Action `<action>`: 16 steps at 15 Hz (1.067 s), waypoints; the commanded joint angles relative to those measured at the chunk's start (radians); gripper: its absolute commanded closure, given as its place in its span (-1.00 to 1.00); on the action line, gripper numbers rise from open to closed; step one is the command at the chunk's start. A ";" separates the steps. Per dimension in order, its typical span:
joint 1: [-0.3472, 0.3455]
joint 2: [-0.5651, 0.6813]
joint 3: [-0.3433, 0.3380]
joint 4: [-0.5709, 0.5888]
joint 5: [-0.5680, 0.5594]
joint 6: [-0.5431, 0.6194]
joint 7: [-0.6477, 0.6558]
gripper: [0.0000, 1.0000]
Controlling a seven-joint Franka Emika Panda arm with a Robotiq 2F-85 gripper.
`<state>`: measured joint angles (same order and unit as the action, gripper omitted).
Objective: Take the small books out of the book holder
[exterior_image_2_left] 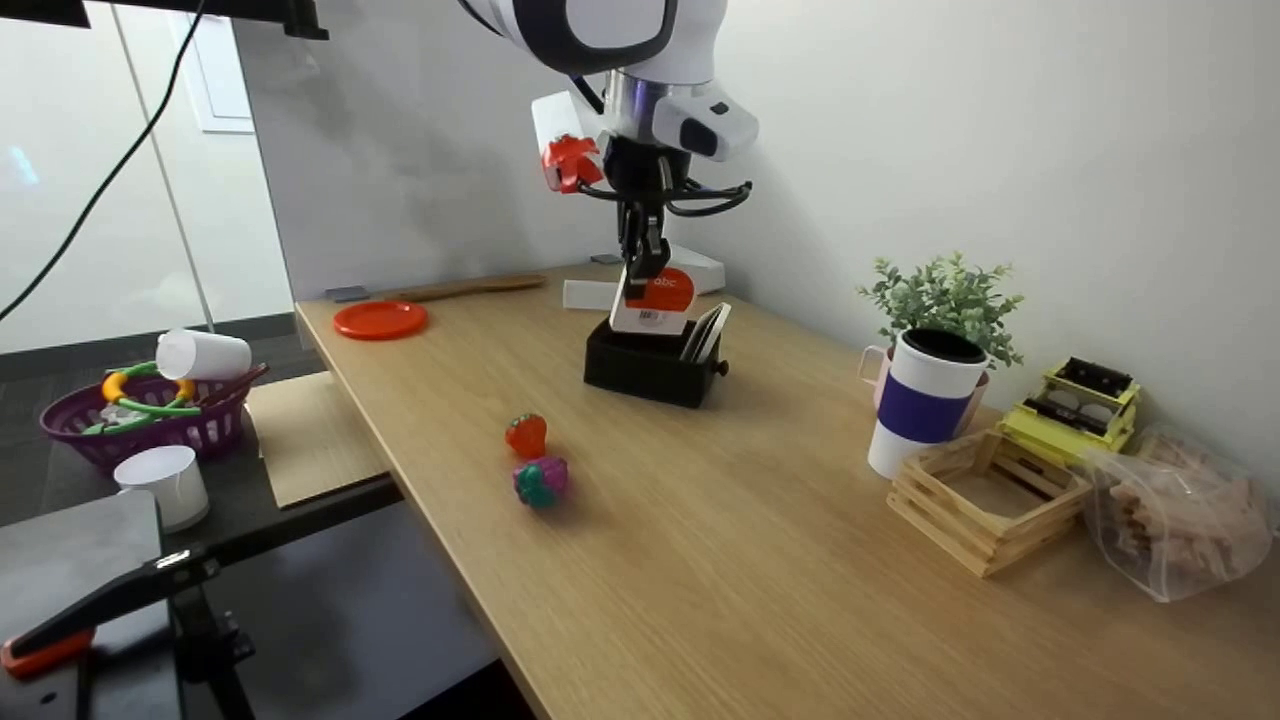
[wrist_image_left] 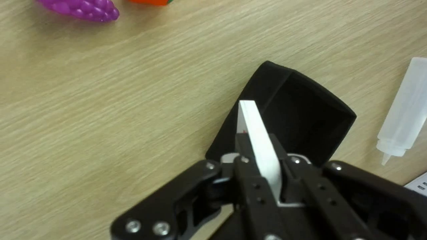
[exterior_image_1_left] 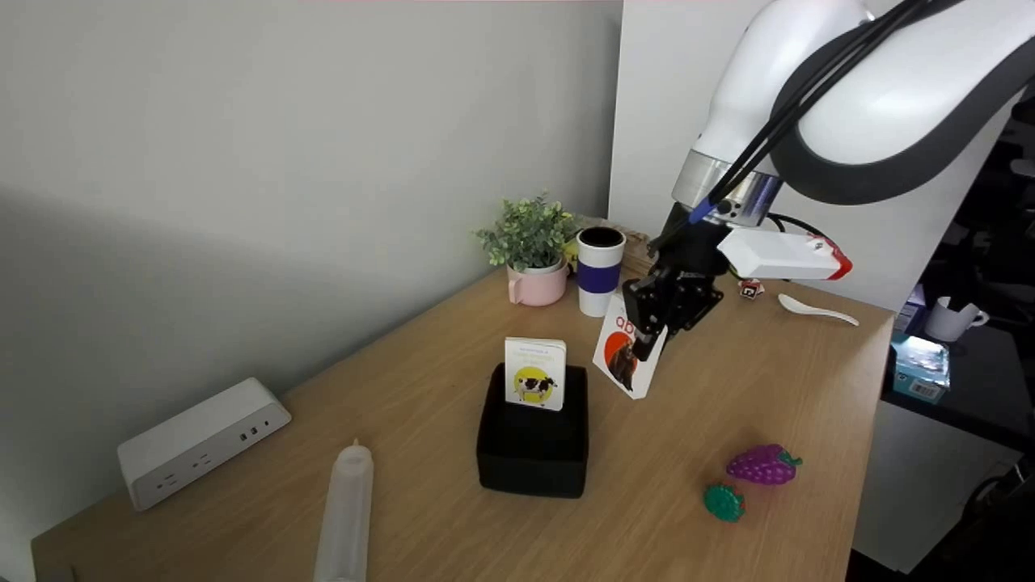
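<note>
The black book holder (exterior_image_1_left: 530,477) stands on the table; it also shows in an exterior view (exterior_image_2_left: 640,372) and in the wrist view (wrist_image_left: 260,83). My gripper (exterior_image_1_left: 653,339) is shut on the small book with the red picture (exterior_image_1_left: 621,360) and holds it tilted in the air, outside the holder. That book shows its red back in an exterior view (exterior_image_2_left: 662,292) and its white edge in the wrist view (wrist_image_left: 258,140). A small book with a yellow circle and cow (exterior_image_1_left: 535,373) stands in the holder. In an exterior view, thin white books (exterior_image_2_left: 708,332) lean at the holder's end.
A white cup with a blue band (exterior_image_1_left: 599,279) and a potted plant (exterior_image_1_left: 535,250) stand near the wall. A clear bottle (exterior_image_1_left: 346,513), a white power strip (exterior_image_1_left: 202,440), toy grapes (exterior_image_1_left: 764,465), a spoon (exterior_image_1_left: 817,310), a red plate (exterior_image_2_left: 380,320) and a wooden crate (exterior_image_2_left: 985,505) are on the table.
</note>
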<state>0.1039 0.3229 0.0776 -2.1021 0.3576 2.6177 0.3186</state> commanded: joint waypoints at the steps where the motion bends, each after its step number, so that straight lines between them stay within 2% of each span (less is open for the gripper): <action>1: -0.027 -0.007 0.003 0.012 0.025 -0.080 0.007 0.93; 5: -0.025 -0.020 -0.017 0.002 0.011 -0.132 0.056 0.93; 8: -0.012 -0.002 -0.026 0.012 -0.009 -0.125 0.085 0.93; 12: 0.059 0.060 -0.099 0.046 -0.220 -0.061 0.267 0.93; 14: 0.072 0.098 -0.116 0.079 -0.277 -0.053 0.304 0.93; 16: 0.067 0.142 -0.111 0.119 -0.279 -0.042 0.293 0.93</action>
<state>0.1583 0.3934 -0.0182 -2.0559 0.1023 2.5575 0.6017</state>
